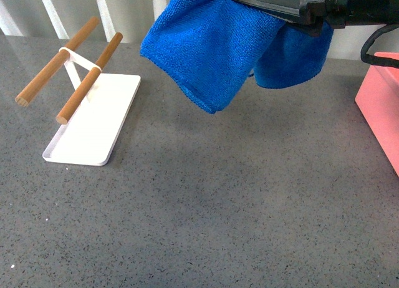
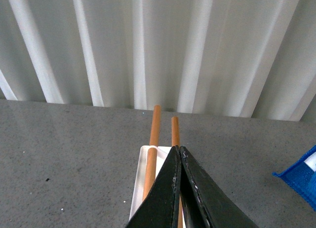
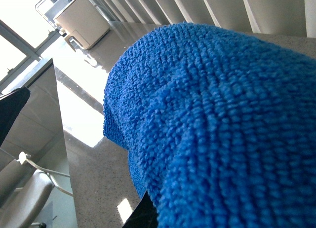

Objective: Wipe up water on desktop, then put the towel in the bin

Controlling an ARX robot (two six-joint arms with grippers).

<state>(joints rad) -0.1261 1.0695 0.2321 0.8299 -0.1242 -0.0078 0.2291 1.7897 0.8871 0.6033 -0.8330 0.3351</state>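
Blue towel (image 1: 212, 45) hangs in the air over the far side of the desktop (image 1: 218, 207), a little right of the middle, clear of the surface. It droops in two folds: a larger lobe with a stitched edge reaches lowest toward the desk's centre, and a smaller, rounder lobe hangs behind it, nearer the right edge. The right gripper (image 1: 274, 7) comes in from the far right corner above the cloth. Its fingers are buried in the fabric, so the grip cannot be seen outright, but the towel's whole weight hangs from it and it appears clamped on the cloth. In the right wrist view the fluffy blue weave (image 3: 222, 129) fills most of the picture, with a strip of speckled desktop (image 3: 98, 188) beside it.

The bin (image 1: 383, 107) stands at the right edge of the desk, only its near wall and rim in view, well apart from the hanging towel and lower than it.

Toward the far left corner lies a flat white tray (image 1: 93, 129) carrying two wooden rods (image 1: 90, 79), both tilted and side by side on a white bracket.

The left gripper (image 2: 178, 183) shows only in its own wrist view. Its two black fingers (image 2: 165, 198) are pressed together with nothing between them, pointing over the tray (image 2: 139, 183) and rods (image 2: 154, 134) toward the far edge. A blue corner of the towel (image 2: 301, 181) shows off to one side.
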